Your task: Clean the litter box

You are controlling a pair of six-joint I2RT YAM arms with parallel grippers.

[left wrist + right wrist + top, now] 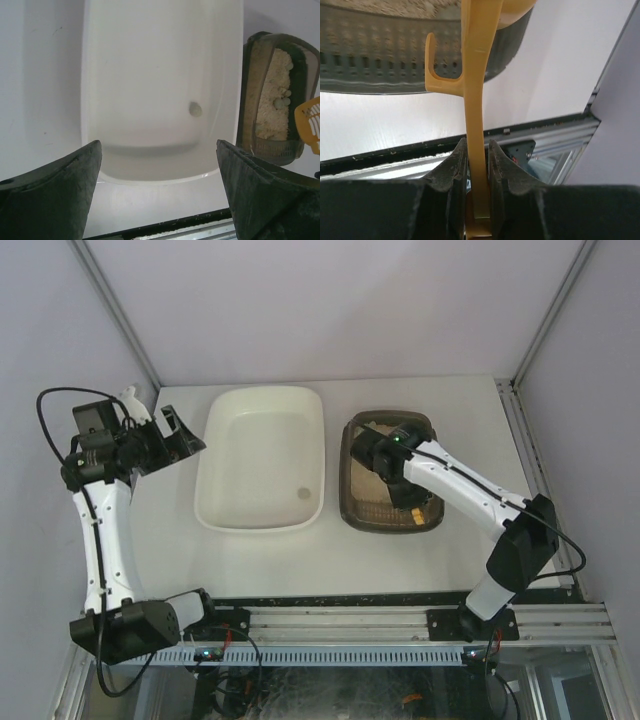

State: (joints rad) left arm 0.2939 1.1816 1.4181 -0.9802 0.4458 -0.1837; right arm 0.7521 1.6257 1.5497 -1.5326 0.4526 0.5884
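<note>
The dark grey-brown litter box (352, 480) with beige litter sits right of centre; it also shows in the left wrist view (250, 100), with a few pale clumps (280, 102) on the litter. My right gripper (405, 492) hangs over the box's near end, shut on the handle of a yellow slotted scoop (476, 75). The scoop's head (310, 122) sits at the box's near end. The box's slotted wall (380, 65) is just behind the handle. My left gripper (178, 435) is open and empty, left of the white tub, and looks over it (157, 145).
A larger cream-white tub (215, 480) stands left of the litter box, with one small round pellet (304, 494) on its floor, also seen from the left wrist (195, 108). The metal rail (400, 625) runs along the near table edge. Walls close the back and sides.
</note>
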